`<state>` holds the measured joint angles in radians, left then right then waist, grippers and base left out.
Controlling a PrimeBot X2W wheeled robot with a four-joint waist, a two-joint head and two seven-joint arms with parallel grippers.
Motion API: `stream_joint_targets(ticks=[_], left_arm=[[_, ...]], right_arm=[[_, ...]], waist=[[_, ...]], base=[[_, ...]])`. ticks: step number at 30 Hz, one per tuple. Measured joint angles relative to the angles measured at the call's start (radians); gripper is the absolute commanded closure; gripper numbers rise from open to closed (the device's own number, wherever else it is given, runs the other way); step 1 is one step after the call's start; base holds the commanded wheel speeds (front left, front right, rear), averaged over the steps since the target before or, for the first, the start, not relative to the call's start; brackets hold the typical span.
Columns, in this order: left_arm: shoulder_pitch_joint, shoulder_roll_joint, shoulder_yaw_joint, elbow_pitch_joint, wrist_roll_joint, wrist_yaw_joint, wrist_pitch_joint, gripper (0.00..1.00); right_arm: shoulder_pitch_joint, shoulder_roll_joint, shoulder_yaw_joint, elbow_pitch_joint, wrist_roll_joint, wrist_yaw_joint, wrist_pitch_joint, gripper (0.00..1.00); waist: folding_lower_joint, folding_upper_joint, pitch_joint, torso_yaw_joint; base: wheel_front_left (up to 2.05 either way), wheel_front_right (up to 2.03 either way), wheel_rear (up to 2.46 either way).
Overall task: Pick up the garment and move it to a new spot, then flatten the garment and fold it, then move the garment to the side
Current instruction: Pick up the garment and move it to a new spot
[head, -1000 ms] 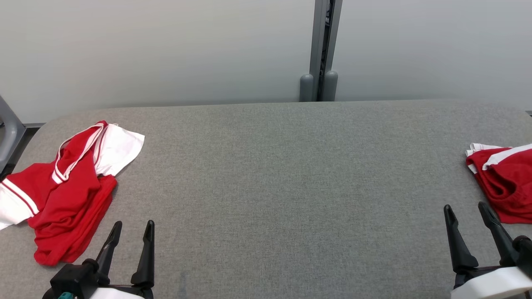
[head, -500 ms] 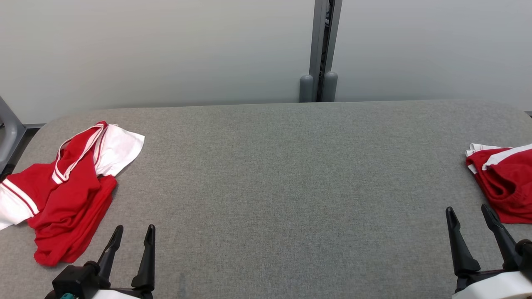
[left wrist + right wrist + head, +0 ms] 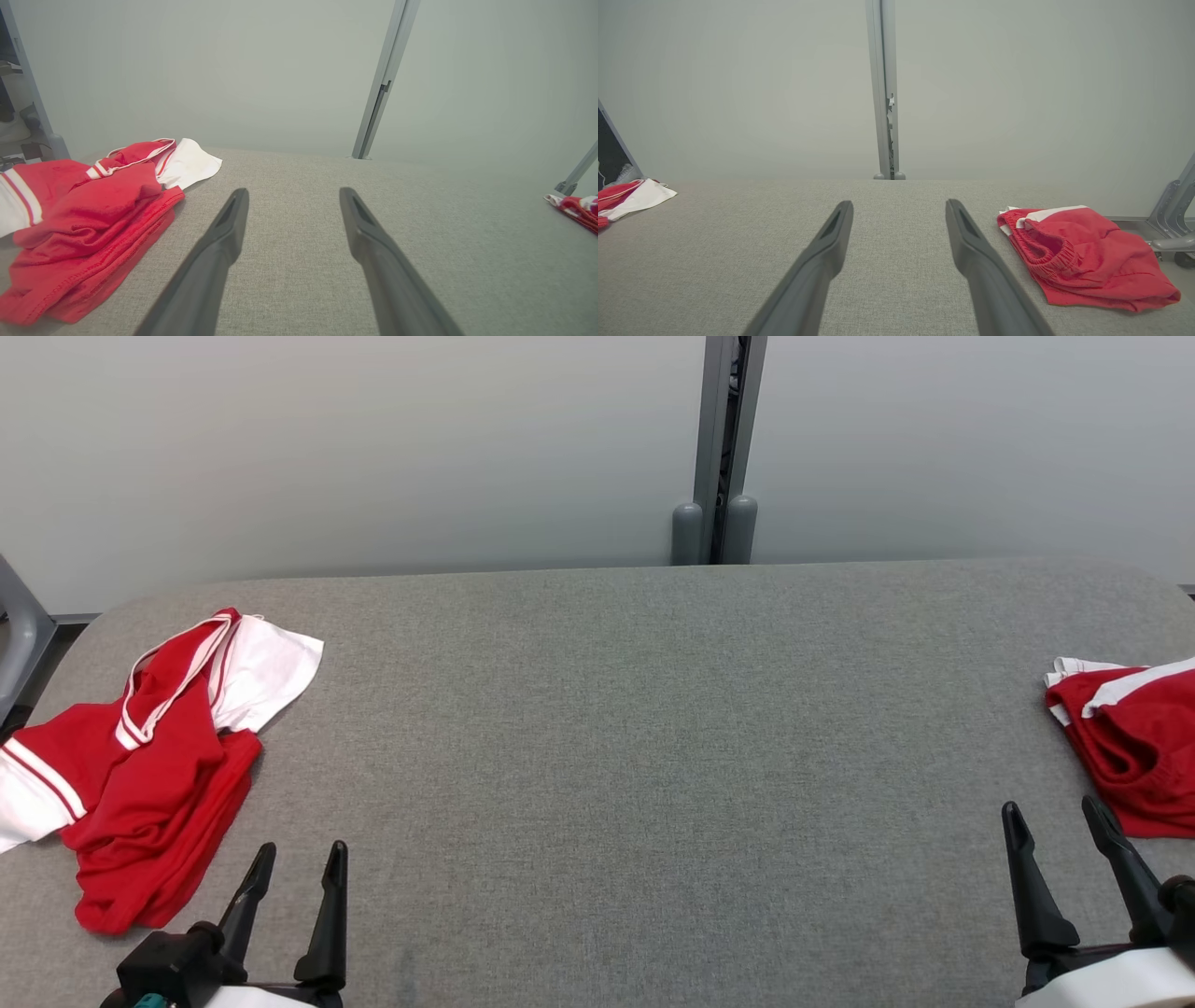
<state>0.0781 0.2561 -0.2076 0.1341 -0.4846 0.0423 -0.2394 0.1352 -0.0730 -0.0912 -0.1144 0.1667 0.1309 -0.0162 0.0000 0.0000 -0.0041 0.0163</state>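
A crumpled red garment (image 3: 154, 775) with white sleeves and stripes lies at the left end of the grey padded table (image 3: 635, 728); the left wrist view has this garment (image 3: 88, 214) at its left. My left gripper (image 3: 302, 847) stands open near the table's front edge, just right of the garment and apart from it, with nothing between its fingers (image 3: 224, 233). My right gripper (image 3: 1050, 803) stands open at the front right, holding nothing. In the right wrist view its fingers (image 3: 971, 242) point over bare table.
A folded red piece with a white band (image 3: 1134, 747) lies at the table's right end, just beyond my right gripper (image 3: 899, 203), and shows as red shorts (image 3: 1083, 254) in the right wrist view. A grey post (image 3: 717, 448) stands behind the table against a pale wall.
Both grippers have stayed essentially still. The garments have not moved.
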Motion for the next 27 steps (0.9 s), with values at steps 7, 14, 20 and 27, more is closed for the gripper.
stream_joint_targets(ticks=[7,14,20,27], left_arm=[[-0.007,-0.002,-0.005,0.006,-0.002,0.0,-0.003,0.0],[-0.029,-0.01,-0.005,0.01,-0.006,-0.001,-0.008,0.0],[-0.043,-0.006,0.007,0.012,-0.01,0.0,-0.012,0.0],[-0.044,-0.006,0.03,0.009,-0.016,0.0,-0.017,0.0]], right_arm=[[0.01,0.004,-0.011,-0.001,0.0,0.0,0.003,0.0],[0.018,0.007,-0.004,-0.011,0.0,0.0,0.001,0.0],[0.017,0.012,0.026,-0.023,0.001,0.0,0.001,0.0],[0.001,0.015,0.07,-0.013,0.011,0.0,-0.003,0.0]], waist=[[0.0,0.0,-0.003,0.015],[0.0,0.0,-0.002,0.075],[0.0,0.0,-0.002,0.164],[0.0,0.0,-0.001,0.281]], base=[[0.0,0.0,0.0],[0.0,0.0,0.0],[0.0,0.0,0.0],[0.0,0.0,0.0]])
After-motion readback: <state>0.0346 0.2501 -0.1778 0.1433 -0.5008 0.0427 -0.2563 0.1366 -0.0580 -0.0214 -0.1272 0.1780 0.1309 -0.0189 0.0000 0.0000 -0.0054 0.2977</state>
